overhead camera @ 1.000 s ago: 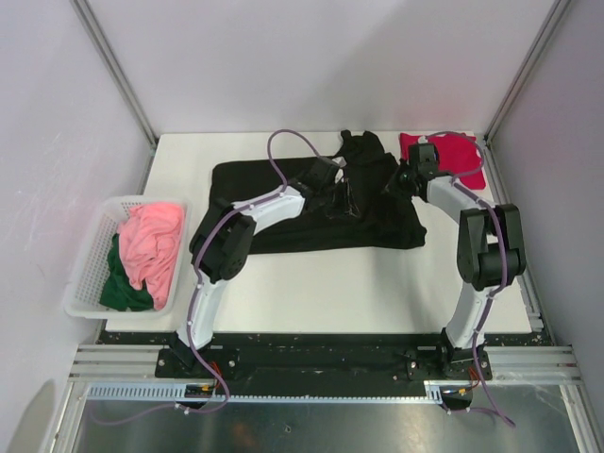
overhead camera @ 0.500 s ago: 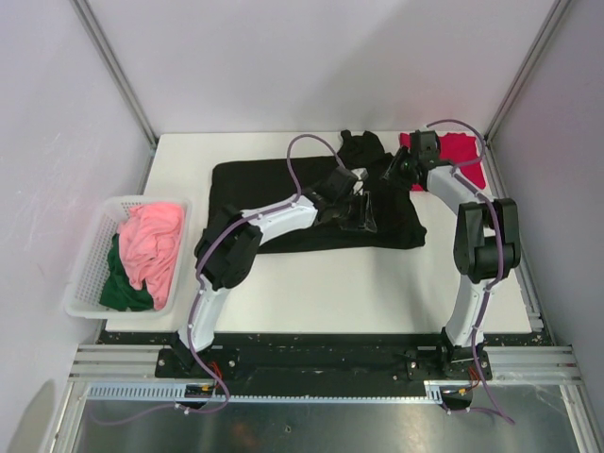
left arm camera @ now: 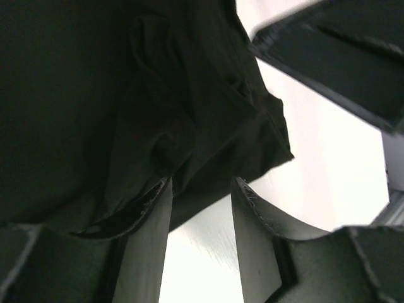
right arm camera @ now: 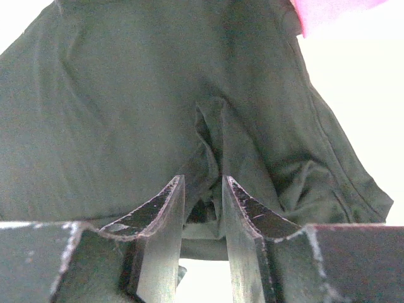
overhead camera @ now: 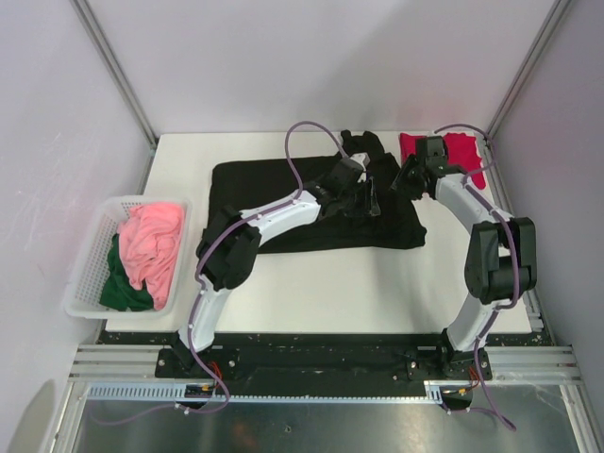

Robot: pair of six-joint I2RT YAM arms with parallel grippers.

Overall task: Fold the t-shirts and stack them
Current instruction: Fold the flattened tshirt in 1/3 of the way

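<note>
Looking down from above, I see the black shirt (overhead camera: 255, 184) spread on the table (overhead camera: 330, 283), its long axis running left to right. Both claws meet over its far right end: my left claw (overhead camera: 361, 200) reaches across onto the cloth, and my right claw (overhead camera: 406, 179) sits at the right edge, nearer the red shirt (overhead camera: 462, 151) in the back right corner. From my left wrist, the hem lies between my fingertips with the jaws part open; they do not bite. From my right wrist, the jaws hang part open and empty above the black cloth, the body stretching away ahead. I judge the next fold carries this end leftward along that axis.
</note>
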